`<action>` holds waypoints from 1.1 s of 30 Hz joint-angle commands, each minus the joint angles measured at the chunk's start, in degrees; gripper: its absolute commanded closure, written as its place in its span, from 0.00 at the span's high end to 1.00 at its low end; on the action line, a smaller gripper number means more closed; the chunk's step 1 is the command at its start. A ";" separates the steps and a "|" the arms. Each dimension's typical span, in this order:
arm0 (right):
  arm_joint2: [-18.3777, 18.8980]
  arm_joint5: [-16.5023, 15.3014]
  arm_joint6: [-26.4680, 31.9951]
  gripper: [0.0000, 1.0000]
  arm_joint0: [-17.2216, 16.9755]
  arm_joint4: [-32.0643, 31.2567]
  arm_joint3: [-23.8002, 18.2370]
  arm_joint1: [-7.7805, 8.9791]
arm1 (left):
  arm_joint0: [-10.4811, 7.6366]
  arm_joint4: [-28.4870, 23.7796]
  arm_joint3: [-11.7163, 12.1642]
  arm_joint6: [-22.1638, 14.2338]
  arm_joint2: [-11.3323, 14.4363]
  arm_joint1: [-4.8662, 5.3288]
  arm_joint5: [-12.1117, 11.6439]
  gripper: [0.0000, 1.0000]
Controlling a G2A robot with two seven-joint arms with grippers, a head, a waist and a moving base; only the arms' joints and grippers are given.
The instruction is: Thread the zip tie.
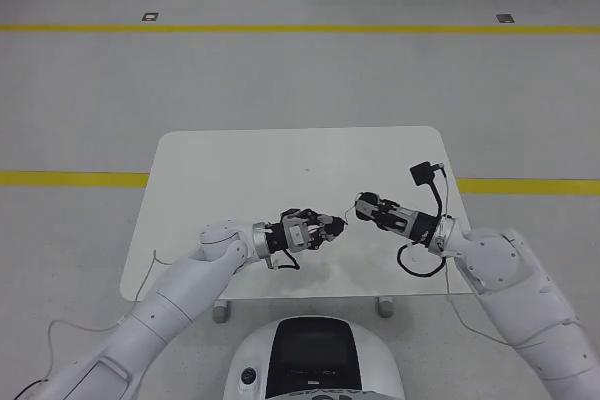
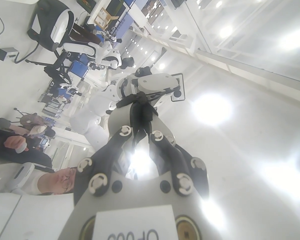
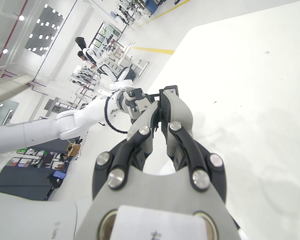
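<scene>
Both arms hover over the middle of the white table, with their grippers facing each other a short gap apart. My left gripper is shut on a black zip tie, which sticks out past its fingertips toward the other arm. My right gripper is shut on a black piece of zip tie at its tips. A thin strip runs from there toward the left gripper. In the top view the tie shows as a thin line between the two grippers.
The tabletop under the grippers is bare, with rounded corners and free room on all sides. Its front edge lies just below the arms in the top view. Yellow lines cross the floor around the table.
</scene>
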 commanded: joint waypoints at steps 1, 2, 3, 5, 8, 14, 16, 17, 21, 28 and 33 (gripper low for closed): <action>0.22 0.00 0.20 0.00 -0.10 0.13 -0.09 0.06 | 0.07 -0.17 0.02 0.11 -0.11 -0.03 -0.10 0.00; 0.31 0.00 0.32 0.00 -0.15 0.17 -0.13 0.09 | 0.09 -0.22 0.03 0.17 -0.14 -0.05 -0.13 0.00; 0.43 0.00 0.46 0.00 -0.21 0.19 -0.15 0.13 | 0.11 -0.26 0.05 0.27 -0.19 -0.07 -0.19 0.00; 0.60 0.00 0.67 0.00 -0.27 0.16 -0.15 0.19 | 0.16 -0.37 0.06 0.43 -0.26 -0.12 -0.34 0.00; 0.81 0.00 0.83 0.00 -0.36 0.04 -0.10 0.27 | 0.24 -0.46 0.07 0.65 -0.37 -0.18 -0.59 0.00; 1.11 0.00 0.86 0.00 -0.47 -0.03 -0.09 0.39 | 0.37 -0.51 0.06 0.89 -0.66 -0.25 -0.84 0.00; 1.21 0.00 0.81 0.00 -0.51 -0.06 -0.08 0.43 | 0.49 -0.50 0.00 0.89 -0.81 -0.24 -0.91 0.00; 1.25 0.00 0.79 0.00 -0.53 -0.06 -0.08 0.44 | 0.54 -0.50 -0.01 0.91 -0.88 -0.24 -0.95 0.00; 1.39 0.00 0.75 0.00 -0.63 -0.22 -0.10 0.52 | 0.86 -0.57 -0.13 1.06 -1.26 -0.22 -1.32 0.00; 1.53 0.00 0.93 0.00 -0.72 -0.44 -0.04 0.66 | 1.20 -0.60 -0.37 1.05 -1.65 -0.23 -1.42 0.00; 1.33 0.00 1.20 0.00 -0.53 -0.55 0.18 0.71 | 1.22 -0.29 -0.45 0.81 -1.63 -0.27 -1.07 0.00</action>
